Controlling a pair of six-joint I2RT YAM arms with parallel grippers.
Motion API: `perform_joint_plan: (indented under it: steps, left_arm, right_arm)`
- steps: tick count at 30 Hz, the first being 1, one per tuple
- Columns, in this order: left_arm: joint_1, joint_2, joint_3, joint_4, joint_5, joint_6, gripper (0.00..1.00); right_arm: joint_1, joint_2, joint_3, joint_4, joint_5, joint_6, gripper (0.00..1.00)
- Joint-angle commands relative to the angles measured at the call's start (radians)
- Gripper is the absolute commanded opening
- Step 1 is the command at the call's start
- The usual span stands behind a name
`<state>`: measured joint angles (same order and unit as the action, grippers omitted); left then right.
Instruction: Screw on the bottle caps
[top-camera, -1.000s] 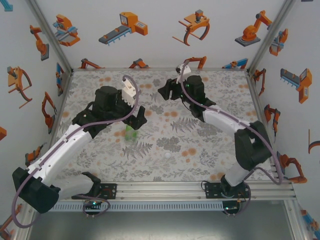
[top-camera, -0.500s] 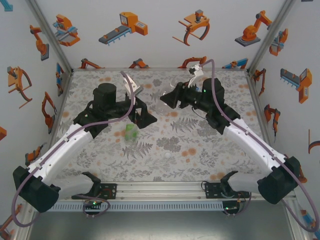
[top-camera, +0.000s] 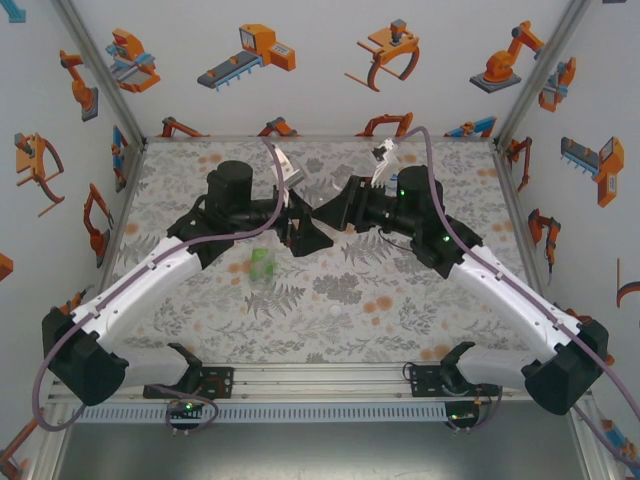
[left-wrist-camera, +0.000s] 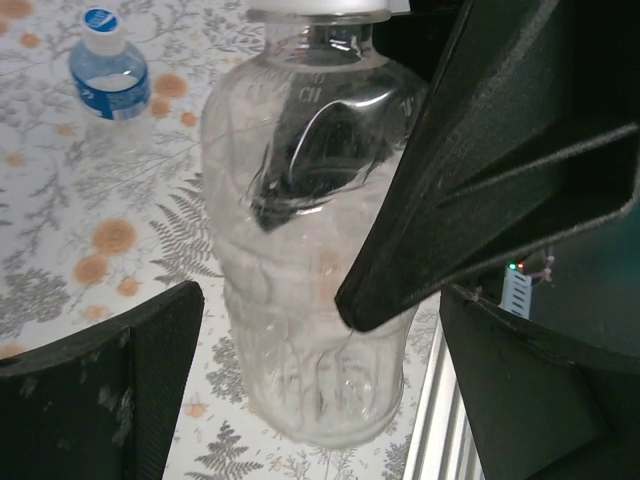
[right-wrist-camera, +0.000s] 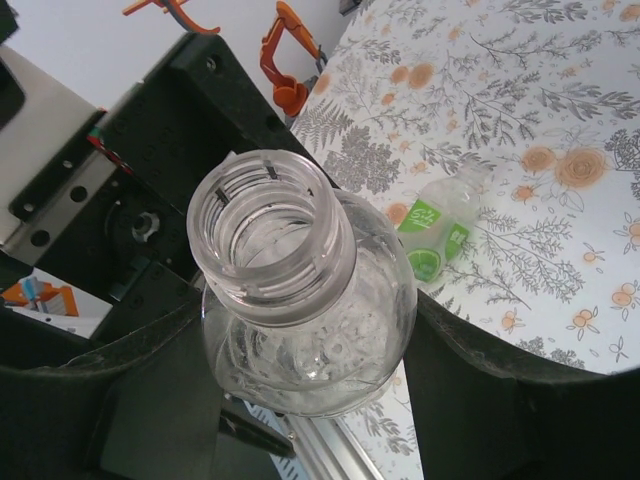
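My right gripper (right-wrist-camera: 300, 400) was clamped on the clear bottle (right-wrist-camera: 275, 235), its threaded neck open. My left gripper (left-wrist-camera: 270, 310) stood wide around the same bottle, one finger off its side. Just past the right gripper a green bottle (right-wrist-camera: 435, 225) lay on the table (right-wrist-camera: 560, 90), and a blue-labelled bottle (left-wrist-camera: 108, 70) sat well beyond the left gripper.

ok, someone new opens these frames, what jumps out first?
Mid-table, the right end effector grips a clear bottle with its neck open and capless, and the left end effector straddles the same bottle. Next, on the floral table, a green bottle lies on its side left of centre. A loose white cap sits nearer the arm bases.
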<state>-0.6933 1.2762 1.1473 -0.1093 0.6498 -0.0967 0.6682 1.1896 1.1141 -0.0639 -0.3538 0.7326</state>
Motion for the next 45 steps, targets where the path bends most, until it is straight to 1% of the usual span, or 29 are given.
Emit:
perform_joint_plan:
  steps: [1,7,9,12,19,32,35,38,39,40,42,44,45]
  left_arm:
    - [-0.009,0.012,0.029,0.059,0.053,-0.047,0.88]
    - [-0.011,0.019,-0.007,0.13,0.052,-0.102,0.82]
    - [-0.011,0.021,-0.009,0.131,0.053,-0.104,0.78]
    - [-0.011,0.023,-0.012,0.123,0.053,-0.098,0.75]
    - [-0.012,0.019,-0.02,0.083,0.065,-0.08,0.74]
    - [-0.011,0.036,-0.014,0.065,0.069,-0.076,0.65]
    - [-0.012,0.039,-0.012,0.068,0.072,-0.078,0.61]
    - [-0.012,0.04,-0.008,0.055,0.065,-0.075,0.54]
    - [-0.011,0.039,-0.006,0.049,0.063,-0.069,0.51]
    - [-0.01,0.04,-0.003,0.04,0.062,-0.064,0.49]
    - [-0.009,0.036,0.0,0.014,0.053,-0.044,0.46]
    - [-0.007,0.031,0.009,-0.022,0.046,-0.017,0.43]
    - [-0.006,0.029,0.013,-0.038,0.043,-0.005,0.42]
  right_arm:
    - [0.008,-0.03,0.01,0.027,0.043,0.056,0.25]
    - [0.017,-0.035,0.015,0.048,0.053,0.063,0.25]
    - [0.023,-0.036,0.014,0.05,0.055,0.062,0.24]
    - [0.029,-0.04,0.011,0.057,0.056,0.062,0.24]
    - [0.034,-0.053,0.015,0.059,0.08,0.05,0.24]
    - [0.039,-0.048,0.013,0.089,0.062,0.042,0.24]
    - [0.039,-0.046,0.012,0.092,0.059,0.042,0.24]
    - [0.039,-0.044,0.012,0.093,0.056,0.041,0.24]
    - [0.039,-0.044,0.01,0.093,0.058,0.04,0.25]
    - [0.039,-0.044,0.011,0.091,0.06,0.036,0.28]
    - [0.04,-0.049,0.014,0.081,0.066,0.015,0.4]
    - [0.039,-0.061,0.021,0.055,0.088,-0.021,0.56]
    - [0.039,-0.066,0.026,0.041,0.095,-0.046,0.61]
